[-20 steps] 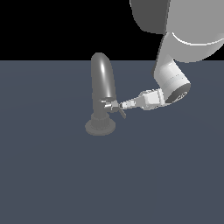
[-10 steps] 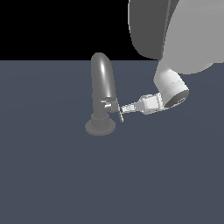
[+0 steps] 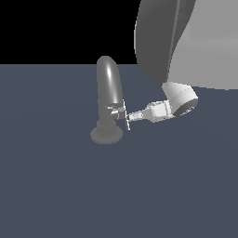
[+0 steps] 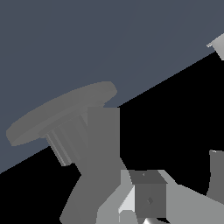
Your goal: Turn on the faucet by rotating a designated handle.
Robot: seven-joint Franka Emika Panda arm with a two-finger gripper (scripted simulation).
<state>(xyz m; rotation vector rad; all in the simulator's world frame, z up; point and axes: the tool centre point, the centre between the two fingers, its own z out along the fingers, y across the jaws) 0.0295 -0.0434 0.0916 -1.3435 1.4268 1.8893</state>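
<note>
Keep pushing the handle [image 3: 126, 119] sideways around the faucet [image 3: 109, 93]; gripper [image 3: 131, 116] touching, jaws' state impossible to tell.

The glossy dark grey arched metal faucet [image 3: 109, 100] stands on the flat slate-blue floor [image 3: 56, 186]; the thin silvery-white lever handle [image 3: 126, 119] sticks out toward the exterior view's right, meeting the white arm's gripper [image 3: 132, 116].

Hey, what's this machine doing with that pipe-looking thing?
That dark pipe is a faucet standing on a grey surface. A white robot arm reaches in from the exterior view's right, and its gripper is right at the small silvery handle sticking out of the faucet's side, low on the tube. It looks set to turn that handle. Whether the jaws are closed on it is too small to tell.
</note>
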